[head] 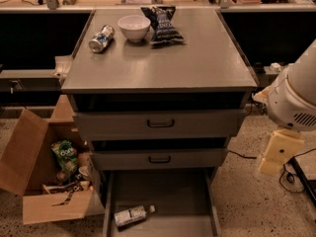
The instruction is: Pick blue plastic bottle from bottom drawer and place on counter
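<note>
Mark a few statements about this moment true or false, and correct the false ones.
1. The bottle lies on its side in the open bottom drawer. True.
2. The hand is down inside the bottom drawer. False: it hangs outside the cabinet, off to its right, well away from the bottle.
3. A can lies on its side on the counter, left of the bowl. True.
4. The snack bag lies in the bottom drawer beside the bottle. False: it is on the counter, just right of the bowl.
</note>
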{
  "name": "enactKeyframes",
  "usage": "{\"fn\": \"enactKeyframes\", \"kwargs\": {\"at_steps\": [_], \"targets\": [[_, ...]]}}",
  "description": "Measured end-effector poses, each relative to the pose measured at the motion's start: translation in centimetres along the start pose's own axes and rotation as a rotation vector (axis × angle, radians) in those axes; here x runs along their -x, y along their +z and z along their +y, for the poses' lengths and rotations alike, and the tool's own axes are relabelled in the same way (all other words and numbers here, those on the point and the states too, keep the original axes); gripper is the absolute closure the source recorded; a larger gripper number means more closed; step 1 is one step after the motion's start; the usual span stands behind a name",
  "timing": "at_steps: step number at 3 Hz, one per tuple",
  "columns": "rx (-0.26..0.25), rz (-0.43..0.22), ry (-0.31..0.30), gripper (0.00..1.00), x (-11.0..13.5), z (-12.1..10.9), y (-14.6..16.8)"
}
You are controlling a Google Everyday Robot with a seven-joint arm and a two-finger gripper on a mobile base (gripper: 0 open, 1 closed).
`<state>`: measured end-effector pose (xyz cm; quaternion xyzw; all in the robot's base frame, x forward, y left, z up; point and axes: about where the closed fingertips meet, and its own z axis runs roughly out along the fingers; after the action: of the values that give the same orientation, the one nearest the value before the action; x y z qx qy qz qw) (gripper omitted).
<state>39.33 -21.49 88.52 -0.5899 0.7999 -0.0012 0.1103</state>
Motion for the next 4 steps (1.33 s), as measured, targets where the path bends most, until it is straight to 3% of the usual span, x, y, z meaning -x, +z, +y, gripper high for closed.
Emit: {"fn": "enactKeyframes", "kwargs": {"at_steps": [1, 2, 4], "targets": [[0.000, 0.000, 0.000, 0.00, 0.0, 0.0, 0.0], [-0.009, -0.023, -0.033, 0.00, 0.6, -0.2, 2.0], [0.004, -0.110, -0.164, 0.00, 3.6, 0.1, 11.6]]}}
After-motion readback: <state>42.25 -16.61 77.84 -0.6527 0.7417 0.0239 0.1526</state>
